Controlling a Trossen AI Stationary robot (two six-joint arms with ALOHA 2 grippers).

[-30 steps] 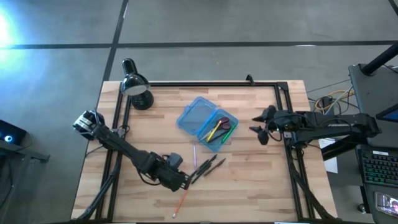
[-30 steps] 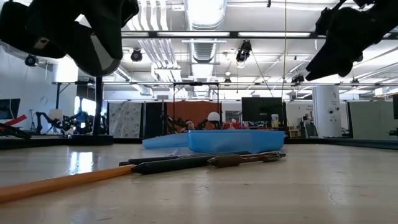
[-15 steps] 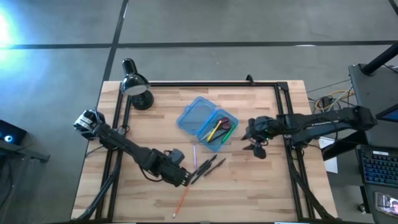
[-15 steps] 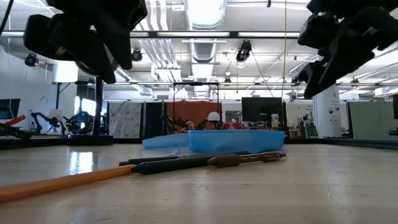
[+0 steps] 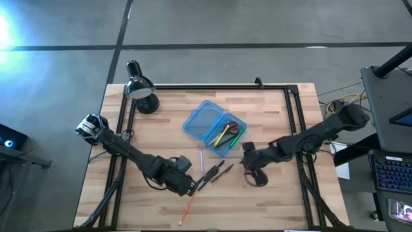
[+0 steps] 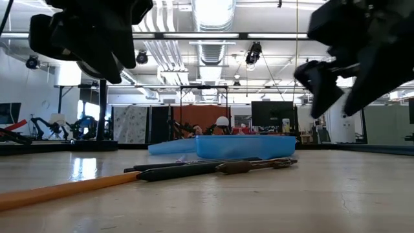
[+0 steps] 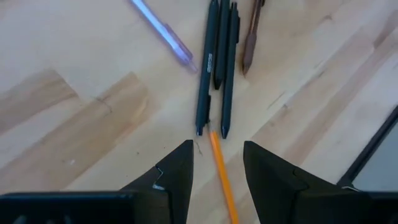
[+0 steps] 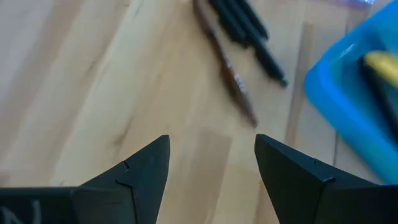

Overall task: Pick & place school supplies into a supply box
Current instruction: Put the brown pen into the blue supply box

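Observation:
The blue supply box (image 5: 212, 126) lies open on the table's middle, with scissors and green and yellow pens inside. On the table near it lie three black pens (image 5: 212, 174), a brown pen (image 7: 250, 37), a pale purple pen (image 5: 201, 159) and an orange pencil (image 5: 187, 209). My left gripper (image 5: 193, 185) is open and empty just above the near ends of the black pens; the pencil's tip (image 7: 216, 149) lies between its fingers. My right gripper (image 5: 248, 169) is open and empty above the table, right of the pens.
A black desk lamp (image 5: 140, 90) stands at the table's far left corner. A black frame rail (image 5: 212, 86) runs along the table's far and side edges. Bare wood lies near the front edge and to the right.
My right gripper has moved from the table's right edge toward the left and near side, coming down beside the loose pens, staying open. My left gripper has shifted slightly toward the black pens. No supplies have moved.

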